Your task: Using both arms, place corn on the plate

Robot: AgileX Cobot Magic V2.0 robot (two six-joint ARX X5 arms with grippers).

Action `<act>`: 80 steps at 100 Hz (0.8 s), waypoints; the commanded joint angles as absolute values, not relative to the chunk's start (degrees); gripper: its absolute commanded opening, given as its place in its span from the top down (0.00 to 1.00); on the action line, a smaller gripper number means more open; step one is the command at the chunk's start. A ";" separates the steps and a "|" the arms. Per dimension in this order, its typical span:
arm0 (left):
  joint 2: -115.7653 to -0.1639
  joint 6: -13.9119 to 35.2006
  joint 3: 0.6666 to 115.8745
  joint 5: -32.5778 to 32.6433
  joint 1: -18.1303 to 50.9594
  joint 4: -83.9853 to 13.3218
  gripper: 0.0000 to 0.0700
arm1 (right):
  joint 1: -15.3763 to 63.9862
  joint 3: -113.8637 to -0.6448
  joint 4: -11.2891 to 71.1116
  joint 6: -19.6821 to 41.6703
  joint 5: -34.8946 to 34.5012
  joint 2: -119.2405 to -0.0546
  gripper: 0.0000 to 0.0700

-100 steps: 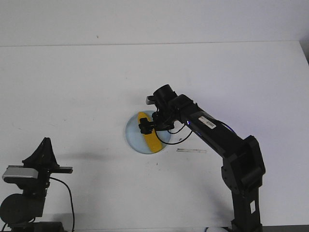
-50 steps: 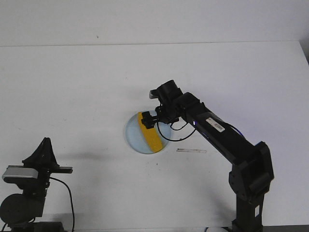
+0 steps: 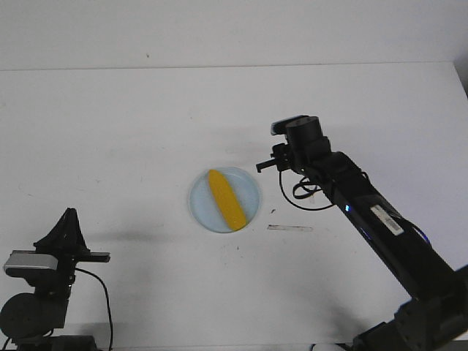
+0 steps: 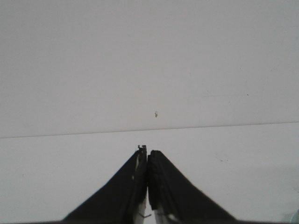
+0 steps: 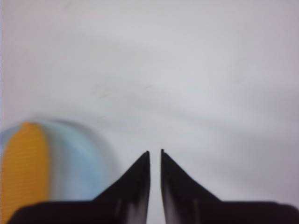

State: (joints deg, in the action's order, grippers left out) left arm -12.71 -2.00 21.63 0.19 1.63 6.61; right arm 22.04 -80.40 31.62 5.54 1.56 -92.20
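Observation:
The yellow corn (image 3: pixel 225 199) lies diagonally on the pale blue plate (image 3: pixel 196 205) at mid-table, with nothing touching it. My right gripper (image 3: pixel 266 165) hangs to the right of the plate and a little beyond it, clear of both. In the right wrist view its jaws (image 5: pixel 155 151) are nearly together with only a thin slit and nothing between them; the blurred corn (image 5: pixel 25 163) and plate (image 5: pixel 79 158) sit off to one side. My left gripper (image 3: pixel 70 213) is parked near the front left corner, shut and empty (image 4: pixel 147 151).
A thin pale strip (image 3: pixel 289 228) lies on the white table just right of the plate, with a small dark speck (image 3: pixel 273 210) near it. The table's far edge (image 3: pixel 219 68) meets a white wall. The right arm's cables (image 3: pixel 300 191) loop below its wrist.
The right gripper has lifted off the plate and pulled back to the right. The corn stays lying on the plate. The left arm has not moved.

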 commanded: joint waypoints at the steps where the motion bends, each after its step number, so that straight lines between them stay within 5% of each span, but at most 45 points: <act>1: -12.64 -2.31 22.11 0.27 1.56 7.31 1.00 | 21.12 -76.42 27.18 2.50 1.67 -89.25 0.99; 50: -12.64 -2.31 22.11 0.27 1.56 7.31 1.00 | 1.02 -39.51 7.42 1.19 1.48 -59.18 0.99; 80: -12.64 -2.31 22.11 0.27 1.56 7.31 1.00 | -0.58 -26.65 6.15 1.48 0.51 -37.39 0.99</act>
State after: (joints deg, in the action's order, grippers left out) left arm -12.71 -2.00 21.63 0.19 1.63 6.59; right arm -0.75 -27.46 7.07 1.69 0.91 -41.45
